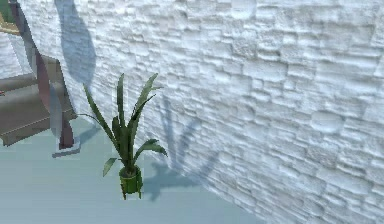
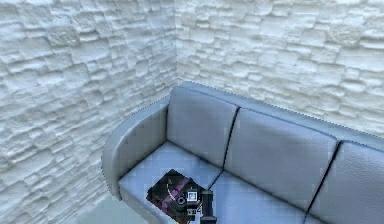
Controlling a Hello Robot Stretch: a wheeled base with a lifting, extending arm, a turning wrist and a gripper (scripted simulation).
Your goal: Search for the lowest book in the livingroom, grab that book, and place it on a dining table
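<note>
One dark book (image 2: 166, 185) lay flat near the seat's front edge on the sofa (image 2: 262, 150), at the armrest end, right at my pincer (image 2: 184, 201). I couldn't tell its grip, or whether it held anything.

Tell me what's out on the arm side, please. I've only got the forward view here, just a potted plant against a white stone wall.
Observer: A grey sofa stands in a corner where two stone walls meet.
Operator: Anything lying on it?
Observer: Yes, a dark flat thing with a colourful face lies on the seat toward the arm side view's left. It could be a book.
Operator: Am I holding it?
Observer: I cannot tell. The gripper is right at that thing, with the seat behind it.
</note>
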